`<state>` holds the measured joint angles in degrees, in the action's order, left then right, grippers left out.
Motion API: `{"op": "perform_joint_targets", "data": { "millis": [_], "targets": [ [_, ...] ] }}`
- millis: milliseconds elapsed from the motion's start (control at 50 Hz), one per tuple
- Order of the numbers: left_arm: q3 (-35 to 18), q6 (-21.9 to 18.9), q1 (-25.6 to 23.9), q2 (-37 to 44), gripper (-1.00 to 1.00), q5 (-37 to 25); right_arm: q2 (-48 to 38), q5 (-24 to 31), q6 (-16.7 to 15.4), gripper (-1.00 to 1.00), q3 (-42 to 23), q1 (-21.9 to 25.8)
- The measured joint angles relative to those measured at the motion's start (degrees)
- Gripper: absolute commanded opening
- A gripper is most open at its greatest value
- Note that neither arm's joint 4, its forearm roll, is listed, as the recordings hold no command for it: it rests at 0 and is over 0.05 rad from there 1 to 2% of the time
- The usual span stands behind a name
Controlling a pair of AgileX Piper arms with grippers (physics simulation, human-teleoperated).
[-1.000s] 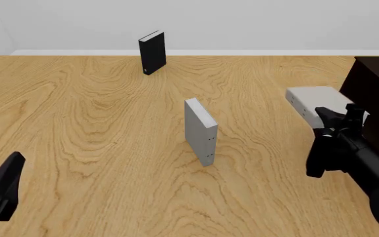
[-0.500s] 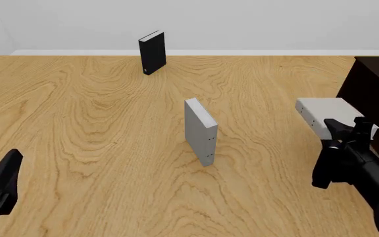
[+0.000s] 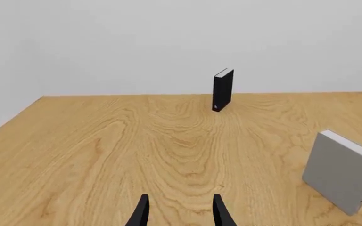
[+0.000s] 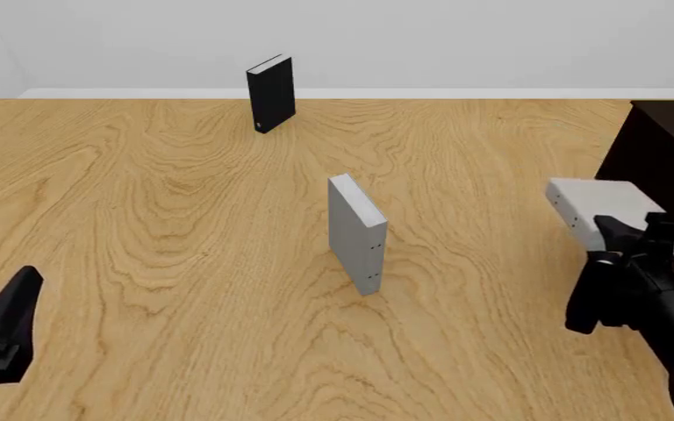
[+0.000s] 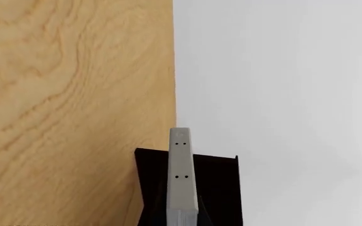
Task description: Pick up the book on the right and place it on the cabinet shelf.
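Pale, strongly grained wood forms the table (image 4: 173, 219) under a plain white wall. Judging by these views, the pick is done and the placing remains: the right gripper (image 4: 630, 241) is clamped on the book (image 4: 595, 210), a thick light grey slab held off the table at right centre of the front view, just beside the cabinet shelf (image 4: 665, 158), whose flat boards look almost black. At lower left the left gripper (image 3: 179, 212) hangs parted and empty.

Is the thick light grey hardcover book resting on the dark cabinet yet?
No, the thick light grey hardcover book is held in the right pincer, beside the very dark brown cabinet.
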<state>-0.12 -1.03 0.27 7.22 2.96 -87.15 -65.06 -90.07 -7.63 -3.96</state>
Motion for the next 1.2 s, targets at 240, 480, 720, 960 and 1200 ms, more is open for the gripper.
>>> {"op": "perform_joint_targets", "data": {
  "millis": [240,480,720,960,1200],
  "targets": [
    [0.0,-0.6,-0.5,0.0,1.0,-0.1,-2.5,-1.6,-0.1,-1.0,-0.5,-1.6],
    [0.1,-1.3,-0.8,0.9,1.0,0.5,-5.1,-3.0,1.2,-1.0,-1.0,-2.9],
    [0.1,-1.9,-1.3,1.1,1.0,0.5,-5.6,-3.3,2.0,-1.0,-1.4,-4.6],
    [0.1,-2.1,-1.6,1.5,1.0,0.9,-4.6,-3.4,1.4,-1.0,-1.4,-7.5],
    [0.1,-2.3,-1.8,1.4,1.0,1.0,-3.9,-3.5,1.0,-1.0,-1.2,-9.7]
  ]
}}
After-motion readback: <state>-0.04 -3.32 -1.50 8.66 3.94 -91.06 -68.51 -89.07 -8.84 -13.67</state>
